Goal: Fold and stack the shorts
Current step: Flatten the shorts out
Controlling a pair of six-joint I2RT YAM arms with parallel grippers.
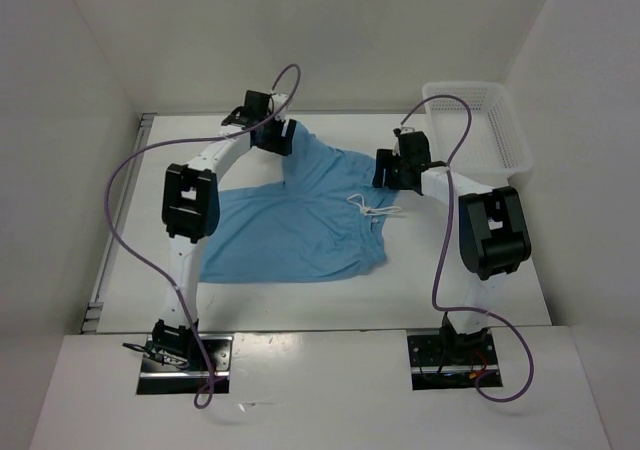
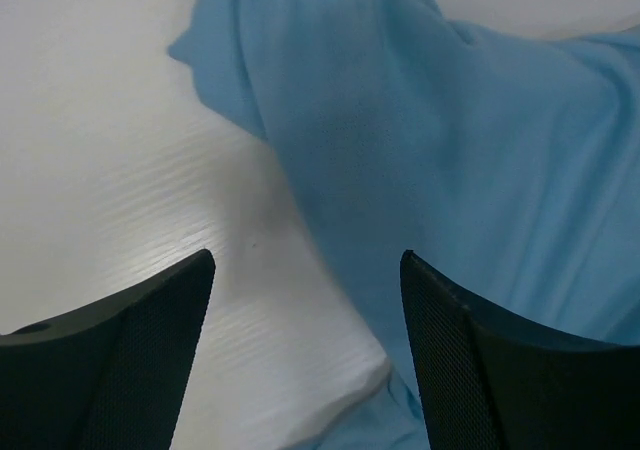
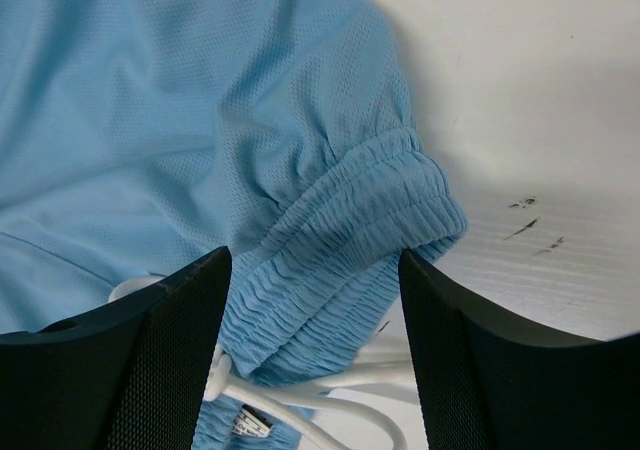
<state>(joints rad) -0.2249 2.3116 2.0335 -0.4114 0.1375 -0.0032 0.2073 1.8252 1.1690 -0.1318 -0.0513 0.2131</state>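
The light blue shorts [image 1: 300, 225] lie spread on the white table, with the waistband to the right and the white drawstring [image 1: 368, 208] on top. My left gripper [image 1: 274, 138] is open over the far leg of the shorts. In the left wrist view the gripper [image 2: 306, 255] straddles the fabric edge [image 2: 450, 150] with bare table on its left. My right gripper [image 1: 391, 174] is open over the far waistband corner. In the right wrist view the gripper [image 3: 315, 253] has the gathered waistband [image 3: 350, 220] between its fingers and the drawstring [image 3: 330, 395] below. Neither gripper holds anything.
A white mesh basket [image 1: 460, 87] stands at the back right, just beyond the right arm. White walls close in the table on the left, back and right. Dark scuff marks [image 3: 530, 220] are on the table beside the waistband.
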